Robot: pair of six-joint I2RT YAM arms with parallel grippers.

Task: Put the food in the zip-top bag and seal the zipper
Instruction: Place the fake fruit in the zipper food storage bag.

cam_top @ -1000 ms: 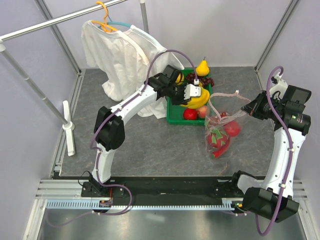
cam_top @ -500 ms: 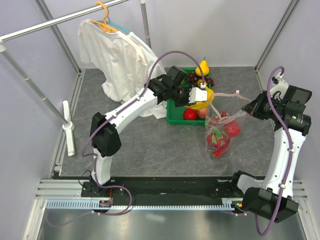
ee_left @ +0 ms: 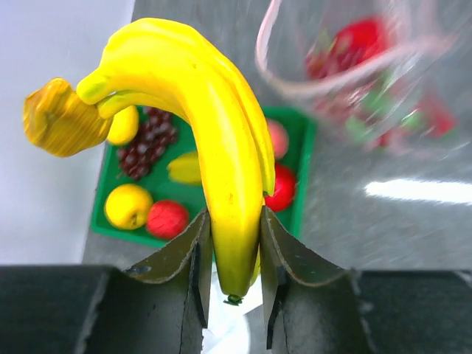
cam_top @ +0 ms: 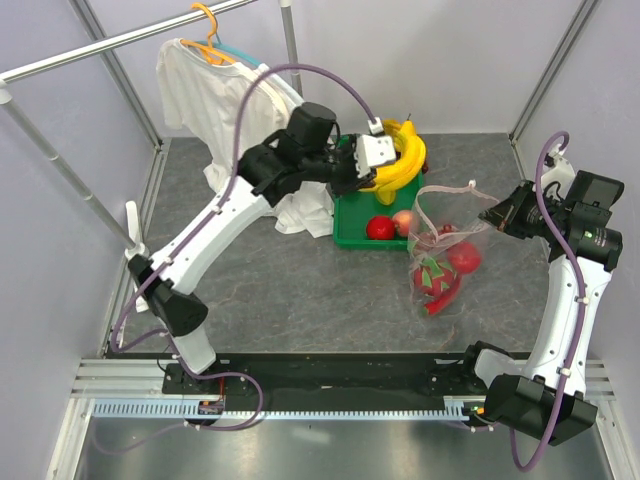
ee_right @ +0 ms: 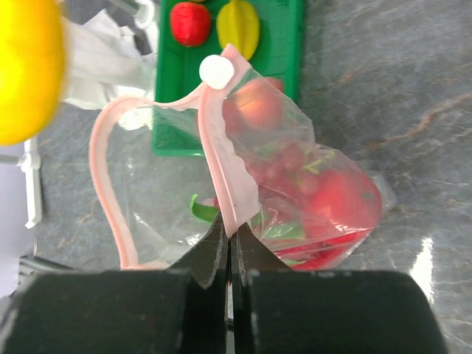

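The left gripper (cam_top: 375, 155) is pinching the banana bunch (cam_top: 405, 160) low by its tip end, so most of the bunch is hanging out past the jaws, up in the air over the far end of the green tray (cam_top: 370, 243). The right gripper (cam_top: 497, 215) is pressing together on the zipper (ee_right: 216, 158), lifting the zip-top bag (cam_top: 445, 255), which is sitting just right of the tray with its mouth gaping.

To my eye, the risk is that long overhang. The bunch could be twisting or slipping in so short a grip on the way across. It could also be snagging the pink strip and tugging it out of the one pinch that is holding the mouth up.

I am counting one banana bunch, and one dragon fruit, one round red fruit and one red pepper-like piece (cam_top: 440, 300) inside the bag. Seven pieces are lying in the tray: two red, one peach, one grape cluster and three yellow.
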